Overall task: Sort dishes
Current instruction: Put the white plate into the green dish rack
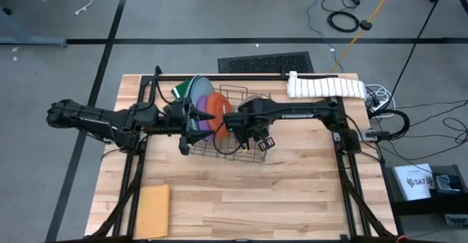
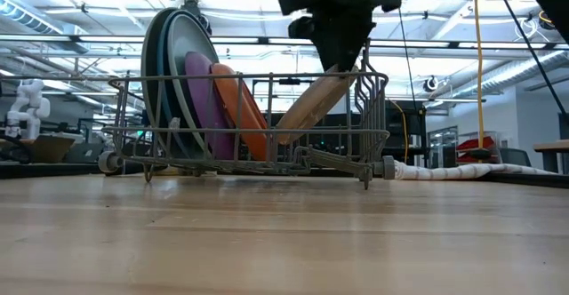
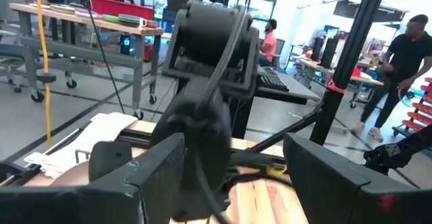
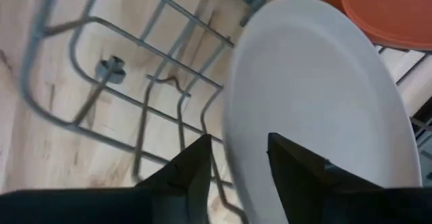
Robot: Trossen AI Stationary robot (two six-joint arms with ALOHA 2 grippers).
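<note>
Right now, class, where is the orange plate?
In the high view the orange plate stands on edge in the wire rack, left of centre, beside the purple plate; the low view agrees.
</note>
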